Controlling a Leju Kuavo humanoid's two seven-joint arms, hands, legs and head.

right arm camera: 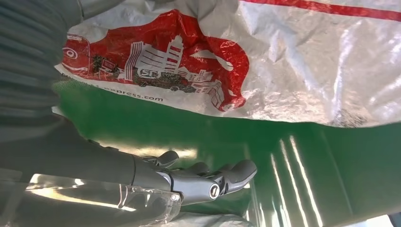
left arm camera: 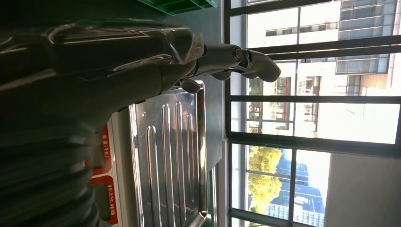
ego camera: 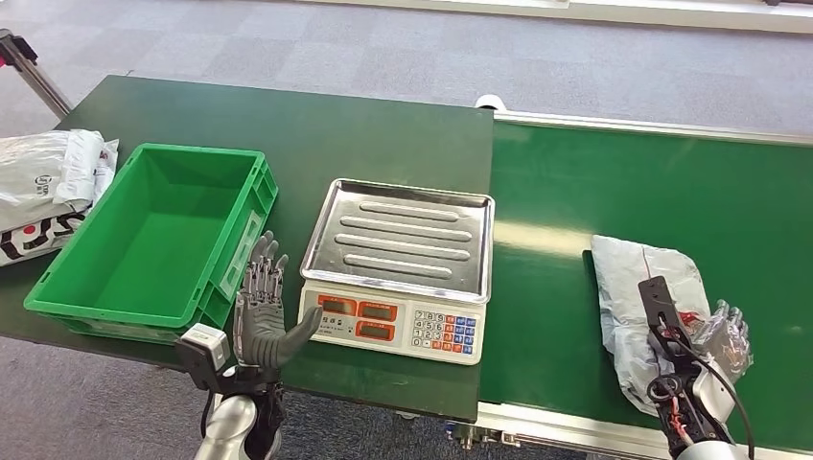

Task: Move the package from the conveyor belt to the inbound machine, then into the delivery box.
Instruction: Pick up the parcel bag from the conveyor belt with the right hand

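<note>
A crumpled grey plastic package (ego camera: 633, 287) lies on the green conveyor belt (ego camera: 623, 182) at the right. The right wrist view shows its red print (right arm camera: 156, 61). My right hand (ego camera: 719, 337) sits at the package's near right edge, fingers clear of the plastic. Its thumb (right arm camera: 213, 182) is at the bag, with bare belt (right arm camera: 307, 161) between the bag and the fingers. My left hand (ego camera: 261, 316) is raised with fingers spread, holding nothing, between the green crate (ego camera: 58, 292) and the scale (ego camera: 398, 331). The scale's steel tray (left arm camera: 170, 156) is bare.
The green crate stands empty on the dark green table (ego camera: 383, 134), left of the scale. White printed bags (ego camera: 43, 187) lie at the table's far left edge. A metal rail (ego camera: 575, 431) runs along the belt's near side.
</note>
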